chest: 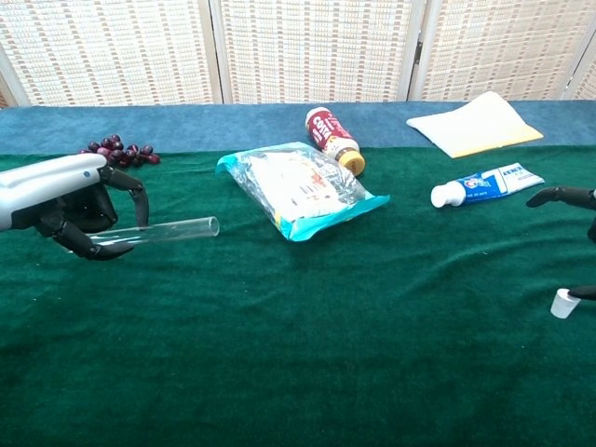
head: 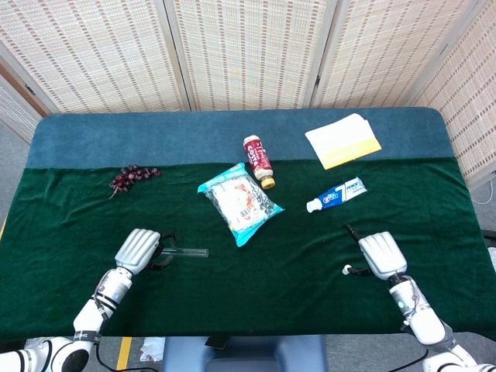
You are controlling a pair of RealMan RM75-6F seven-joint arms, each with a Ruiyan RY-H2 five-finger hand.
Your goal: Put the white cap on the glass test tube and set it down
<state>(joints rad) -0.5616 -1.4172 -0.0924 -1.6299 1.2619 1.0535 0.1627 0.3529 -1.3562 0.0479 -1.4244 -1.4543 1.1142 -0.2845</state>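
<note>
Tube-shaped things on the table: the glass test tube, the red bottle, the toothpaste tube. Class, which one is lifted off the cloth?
The clear glass test tube: the left hand holds it level above the green cloth. The red bottle and blue-and-white toothpaste tube lie flat.

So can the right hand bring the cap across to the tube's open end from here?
Not yet: the right hand isn't gripping the white cap, though the left hand holds the glass test tube, and bare cloth lies between.

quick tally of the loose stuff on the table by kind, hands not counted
Lab items: 2, the test tube and the cap
Food: 3, the grapes, the snack bag and the bottle
Toiletries: 1, the toothpaste
Paper: 1, the pad
Total: 7
</note>
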